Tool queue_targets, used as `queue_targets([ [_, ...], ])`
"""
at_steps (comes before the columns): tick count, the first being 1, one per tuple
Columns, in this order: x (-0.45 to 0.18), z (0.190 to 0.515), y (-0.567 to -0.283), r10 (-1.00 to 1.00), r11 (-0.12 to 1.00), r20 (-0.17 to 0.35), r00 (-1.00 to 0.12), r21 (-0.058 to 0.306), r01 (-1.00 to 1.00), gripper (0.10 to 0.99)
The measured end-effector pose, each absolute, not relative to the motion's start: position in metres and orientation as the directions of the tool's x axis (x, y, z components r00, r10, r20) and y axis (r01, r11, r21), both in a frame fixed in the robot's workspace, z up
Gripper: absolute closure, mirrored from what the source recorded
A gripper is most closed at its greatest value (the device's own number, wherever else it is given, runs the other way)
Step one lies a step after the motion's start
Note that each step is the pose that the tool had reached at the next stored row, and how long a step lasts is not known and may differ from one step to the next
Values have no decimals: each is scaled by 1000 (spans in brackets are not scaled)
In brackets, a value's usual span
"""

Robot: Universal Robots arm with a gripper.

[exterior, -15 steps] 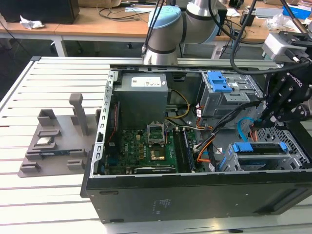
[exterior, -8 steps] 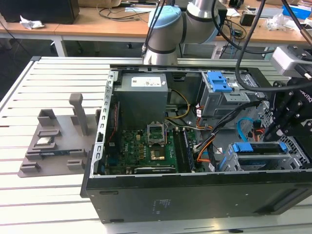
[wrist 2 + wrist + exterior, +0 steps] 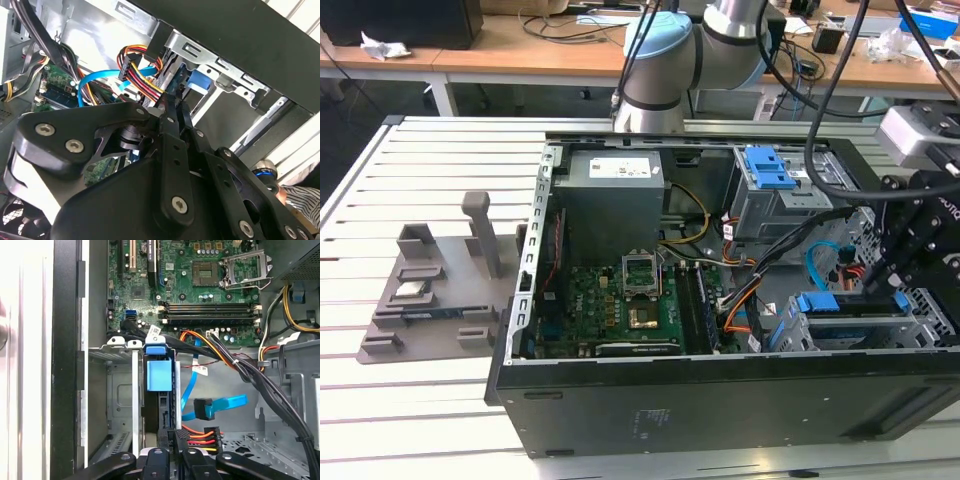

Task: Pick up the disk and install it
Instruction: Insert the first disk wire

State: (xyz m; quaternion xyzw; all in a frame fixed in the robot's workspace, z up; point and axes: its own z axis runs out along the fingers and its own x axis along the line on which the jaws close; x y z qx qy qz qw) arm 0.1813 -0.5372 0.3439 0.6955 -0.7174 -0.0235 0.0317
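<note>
Standing in bay beneath gripper [image 3: 172, 452]: disk [image 3: 159, 385]

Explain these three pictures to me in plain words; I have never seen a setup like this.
The exterior view looks from outside at a grey robot arm bending over an open black desktop computer case lying on a white slatted table. A grey plastic parts holder sits at that view's left.

The two wrist views come from cameras riding on the arm itself, looking down past its black claw into the case. There you see the green circuit board, coloured cables, and a metal drive cage.

Standing in that cage is the disk in its blue plastic carrier. The claw's tips sit right at its edge, seemingly pressing on it, apparently seating it in its slot.
</note>
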Motion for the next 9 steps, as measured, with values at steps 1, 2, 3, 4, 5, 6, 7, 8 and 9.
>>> queue_targets([
  [1,181,344,-538,-999,31,13,-31,78,-996,922],
  [2,182,343,-538,-999,31,13,-31,78,-996,922],
  [3,182,343,-539,-999,31,13,-31,78,-996,922],
  [4,182,342,-539,-999,31,13,-30,78,-996,922],
  [5,182,342,-540,-999,31,13,-30,78,-996,922],
  [6,182,342,-540,-999,31,13,-31,78,-996,922],
  [7,182,342,-540,-999,31,13,-31,78,-996,922],
  [8,182,341,-540,-999,31,13,-31,78,-996,922],
  [9,182,341,-540,-999,31,13,-31,78,-996,922],
])
